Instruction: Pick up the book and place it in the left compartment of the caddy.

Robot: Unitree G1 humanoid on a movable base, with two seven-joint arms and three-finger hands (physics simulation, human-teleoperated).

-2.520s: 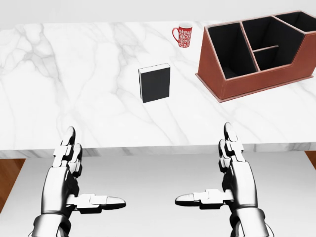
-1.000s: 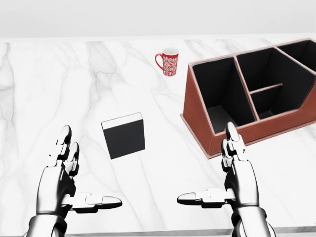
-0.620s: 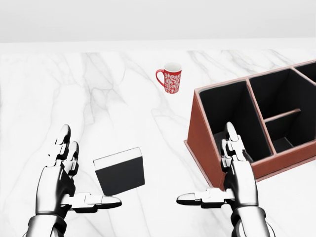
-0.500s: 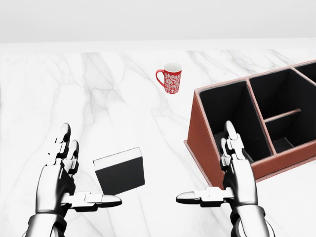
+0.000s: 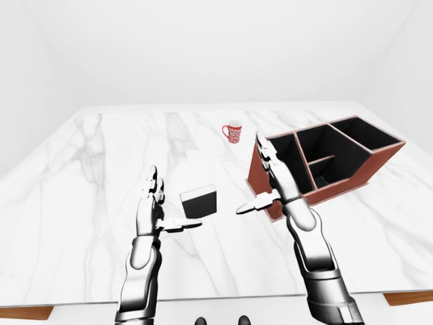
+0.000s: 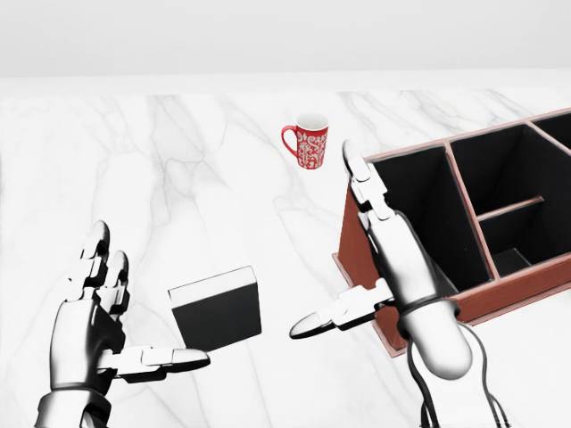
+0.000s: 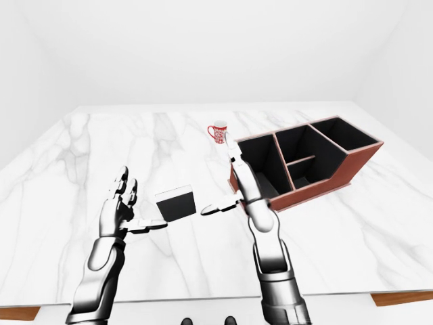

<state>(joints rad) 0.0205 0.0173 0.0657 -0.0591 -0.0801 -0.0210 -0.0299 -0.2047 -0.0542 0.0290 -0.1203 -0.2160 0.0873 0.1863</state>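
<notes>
The black book [image 6: 216,310] stands upright on the white marble table [image 6: 178,178], at lower left of centre in the head view. My left hand [image 6: 143,308] stands open just left of the book, its thumb pointing at the book's lower edge without touching it. My right hand [image 6: 332,254] is open too, raised with its fingers [image 6: 361,183] pointing up. It overlaps the sloping left wall of the red-brown caddy [image 6: 522,290]. The caddy's left compartment [image 6: 428,205] is dark and empty. Neither hand holds anything.
A red patterned mug [image 6: 310,143] stands upright above the book and to the left of the caddy. The caddy's other compartments [image 5: 338,145] run off to the right. The table's near edge [image 5: 203,298] shows at the bottom of the left-eye view.
The camera first closed in on the table, then held still. In the last half second my right hand rose up and left against the caddy's left wall, and my left hand sank slightly leftward.
</notes>
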